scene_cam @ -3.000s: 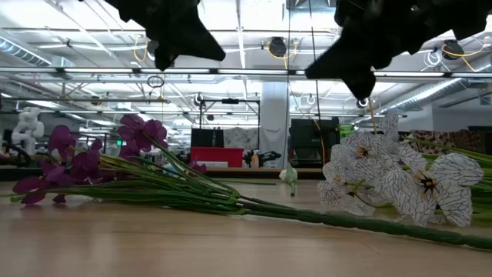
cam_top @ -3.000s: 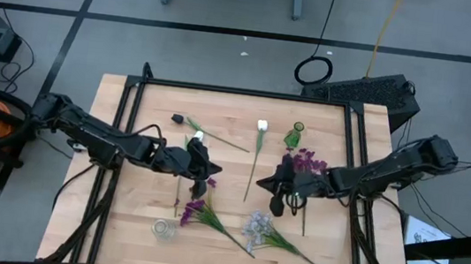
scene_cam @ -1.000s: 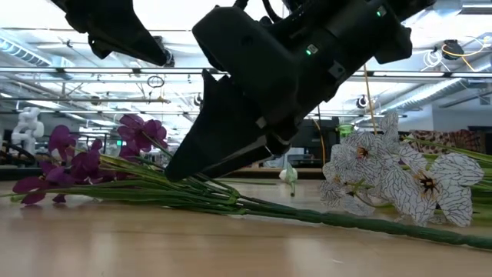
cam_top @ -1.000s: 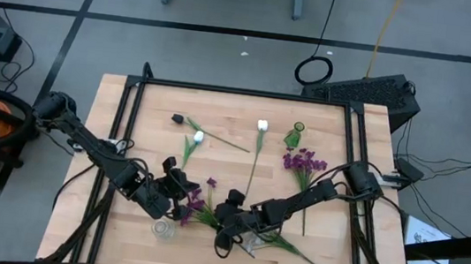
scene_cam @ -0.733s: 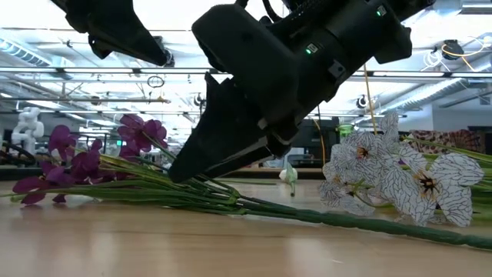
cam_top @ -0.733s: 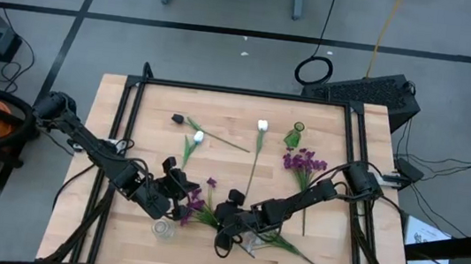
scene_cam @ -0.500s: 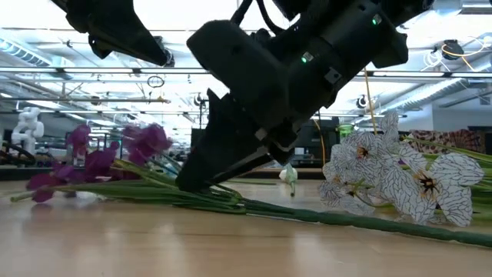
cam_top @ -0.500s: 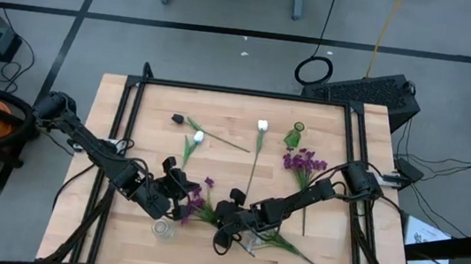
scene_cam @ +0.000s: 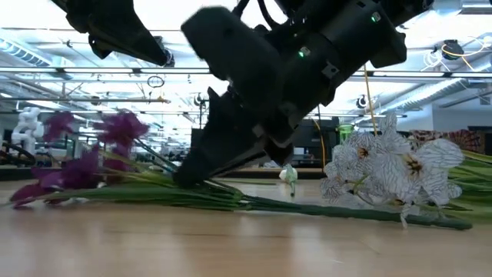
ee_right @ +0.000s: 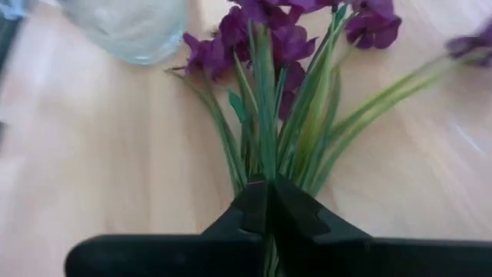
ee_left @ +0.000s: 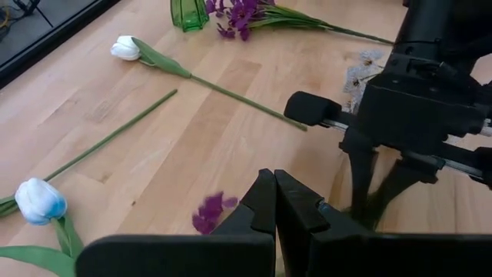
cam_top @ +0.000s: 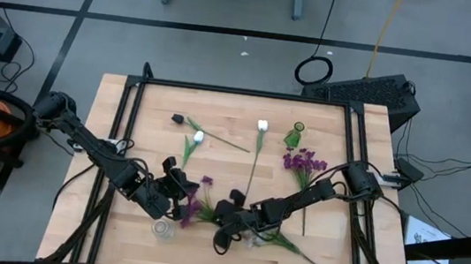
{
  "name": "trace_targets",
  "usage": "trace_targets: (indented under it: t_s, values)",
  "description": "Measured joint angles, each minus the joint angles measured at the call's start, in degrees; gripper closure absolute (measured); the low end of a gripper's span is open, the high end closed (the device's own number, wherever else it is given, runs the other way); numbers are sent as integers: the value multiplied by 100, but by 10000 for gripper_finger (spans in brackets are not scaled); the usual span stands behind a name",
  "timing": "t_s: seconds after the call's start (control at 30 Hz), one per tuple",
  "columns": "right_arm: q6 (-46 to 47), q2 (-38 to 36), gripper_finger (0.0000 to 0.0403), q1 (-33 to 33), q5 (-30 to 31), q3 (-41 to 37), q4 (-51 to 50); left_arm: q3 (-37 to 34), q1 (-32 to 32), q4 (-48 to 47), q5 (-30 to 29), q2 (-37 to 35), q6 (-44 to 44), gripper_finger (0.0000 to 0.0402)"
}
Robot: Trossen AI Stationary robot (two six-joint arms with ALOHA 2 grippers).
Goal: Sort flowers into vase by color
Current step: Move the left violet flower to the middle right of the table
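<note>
Pinching the purple flower (ee_right: pixel 265 92) stems shut, right gripper (ee_right: pixel 269 201) could drag them into the clear vase (ee_right: pixel 127 27) & tip it; left gripper (ee_left: pixel 274 201) sits closed, empty nearby.

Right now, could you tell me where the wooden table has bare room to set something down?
Bare wood lies along the table's far left edge beyond the white tulip bud, and along its right side past the purple blossom cluster. The front centre is crowded: both grippers, left and right, flowers, clear glass vase.

Right pincer (ee_right: pixel 268 201) clamps purple flowers' (ee_right: pixel 277 38) green stems near glass vase (ee_right: pixel 127 27)
</note>
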Motion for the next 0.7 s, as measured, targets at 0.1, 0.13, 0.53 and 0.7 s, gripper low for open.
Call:
trace_targets:
  t_s: [0.1, 0.13, 0.53, 0.7]
  values:
    - [-32, -119, 400, -1, -299, 0, 164, 0, 0, 4, -4, 0, -2, 400]
    - [-35, -200, 400, -1, -327, 0, 102, 0, 0, 4, -29, 0, -2, 400]
    - [-144, -1543, 402, 77, -957, 0, -801, 0, -388, -11, -1191, -211, 26, 400]
    - [-317, -2275, 402, 141, -914, 0, -1542, 0, -631, 3, -1745, -355, -2, 400]
